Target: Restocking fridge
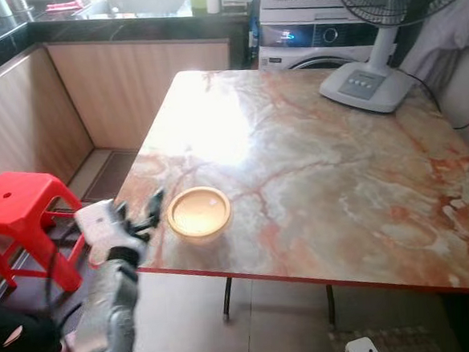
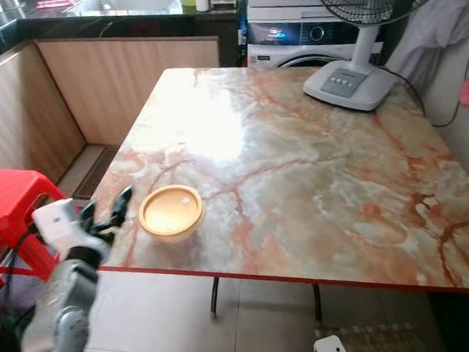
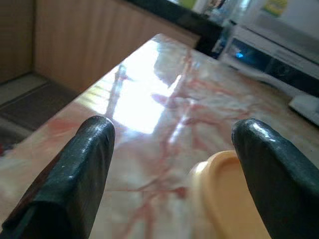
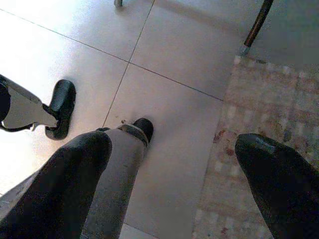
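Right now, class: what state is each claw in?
Left claw: open, empty, beside the yellow bowl.
Right claw: open, empty, over the floor.

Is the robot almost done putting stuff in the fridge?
Not nearly; nothing looks done yet. The yellow bowl still sits on the marble table. The left gripper is open beside it, holding nothing. Grabbing the bowl and carrying it off is all still left.
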You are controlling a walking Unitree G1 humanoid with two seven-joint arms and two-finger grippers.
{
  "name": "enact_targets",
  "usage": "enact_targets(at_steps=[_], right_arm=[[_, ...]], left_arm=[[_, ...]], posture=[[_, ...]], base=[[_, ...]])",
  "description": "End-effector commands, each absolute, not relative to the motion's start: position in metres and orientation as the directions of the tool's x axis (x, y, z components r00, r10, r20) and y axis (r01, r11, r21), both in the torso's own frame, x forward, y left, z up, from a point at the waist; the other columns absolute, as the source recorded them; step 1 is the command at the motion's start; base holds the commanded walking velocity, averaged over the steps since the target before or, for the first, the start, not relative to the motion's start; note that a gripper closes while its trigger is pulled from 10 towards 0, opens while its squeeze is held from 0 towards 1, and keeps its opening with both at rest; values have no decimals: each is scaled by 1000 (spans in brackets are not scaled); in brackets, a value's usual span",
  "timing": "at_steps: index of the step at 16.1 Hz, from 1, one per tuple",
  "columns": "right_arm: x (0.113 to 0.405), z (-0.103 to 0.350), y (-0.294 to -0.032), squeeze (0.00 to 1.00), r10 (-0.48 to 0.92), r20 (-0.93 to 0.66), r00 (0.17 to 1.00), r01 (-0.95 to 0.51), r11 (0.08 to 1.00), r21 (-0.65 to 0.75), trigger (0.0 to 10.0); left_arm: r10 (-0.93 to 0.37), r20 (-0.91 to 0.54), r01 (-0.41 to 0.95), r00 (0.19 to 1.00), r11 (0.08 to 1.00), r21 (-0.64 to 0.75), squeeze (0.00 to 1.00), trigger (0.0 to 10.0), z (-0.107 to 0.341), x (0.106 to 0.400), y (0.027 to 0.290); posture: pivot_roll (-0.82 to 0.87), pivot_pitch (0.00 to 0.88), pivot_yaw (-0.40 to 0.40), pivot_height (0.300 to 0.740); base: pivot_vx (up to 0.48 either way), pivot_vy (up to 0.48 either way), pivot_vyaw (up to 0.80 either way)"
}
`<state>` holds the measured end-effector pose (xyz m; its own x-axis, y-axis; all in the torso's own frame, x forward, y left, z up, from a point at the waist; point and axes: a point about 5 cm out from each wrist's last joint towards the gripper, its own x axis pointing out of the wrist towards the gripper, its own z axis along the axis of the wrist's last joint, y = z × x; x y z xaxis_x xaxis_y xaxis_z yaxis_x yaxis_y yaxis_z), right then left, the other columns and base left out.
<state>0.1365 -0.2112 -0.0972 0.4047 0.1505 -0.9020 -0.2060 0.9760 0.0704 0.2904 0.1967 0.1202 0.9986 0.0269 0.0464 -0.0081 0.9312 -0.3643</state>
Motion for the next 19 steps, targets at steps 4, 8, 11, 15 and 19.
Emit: enact_targets(at_steps=[4, 8, 11, 15, 19], right_arm=[[137, -97, -213, 0, 151, -902, 405, -224, 973, 62, 10000], [137, -96, -214, 0, 150, -903, 403, -236, 970, 56, 10000], [138, -96, -214, 0, 149, -902, 405, -239, 970, 53, 10000], [139, -95, -215, 0, 145, -901, 408, -247, 968, 44, 10000], [140, -95, -215, 0, 142, -901, 410, -254, 967, 37, 10000]], left_arm=[[-10, 17, 16, 1000, 918, -396, 1000, 10000, 118, 296, 207], [-80, -11, 69, 997, 919, -388, 0, 10000, 114, 306, 207], [-146, -27, 124, 989, 912, -391, 0, 10000, 113, 313, 206], [-249, -55, 206, 967, 890, -408, 0, 10000, 107, 324, 200], [-317, -63, 255, 946, 852, -458, 0, 10000, 101, 329, 189]], posture=[[51, 0, -27, 740], [49, 0, -33, 740], [42, 0, -37, 740], [32, 0, -39, 740], [31, 0, -42, 740]], base=[[0, 0, 0], [0, 0, 0], [0, 0, 0], [0, 0, 0], [0, 0, 0]])
